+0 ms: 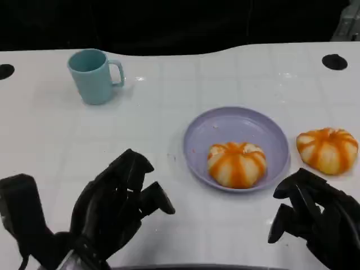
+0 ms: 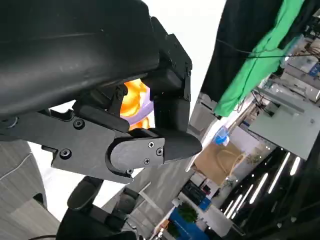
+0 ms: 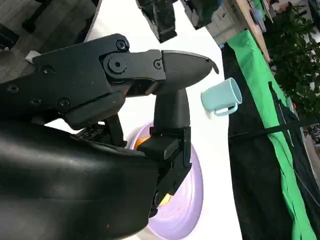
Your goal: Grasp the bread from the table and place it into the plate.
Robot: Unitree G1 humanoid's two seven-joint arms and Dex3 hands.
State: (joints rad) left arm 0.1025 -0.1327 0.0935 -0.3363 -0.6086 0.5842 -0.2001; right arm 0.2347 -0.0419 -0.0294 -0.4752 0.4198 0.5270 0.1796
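An orange-striped bread bun (image 1: 237, 163) lies inside the lilac plate (image 1: 236, 125) at centre right of the table. A second striped bun (image 1: 327, 149) sits on the bare table just right of the plate. My left hand (image 1: 115, 205) hovers near the front edge, left of the plate, fingers curled and holding nothing. My right hand (image 1: 312, 216) is low at the front right, just in front of the plate and the second bun, fingers apart and empty. The right wrist view shows the plate (image 3: 187, 205) and a sliver of bun (image 3: 141, 141) behind my fingers (image 3: 172, 107).
A light blue mug (image 1: 94, 75) stands at the back left; the right wrist view shows the mug (image 3: 222, 97) too. Two dark round holes (image 1: 334, 61) mark the table's far corners. Bare white tabletop lies between the mug and the plate.
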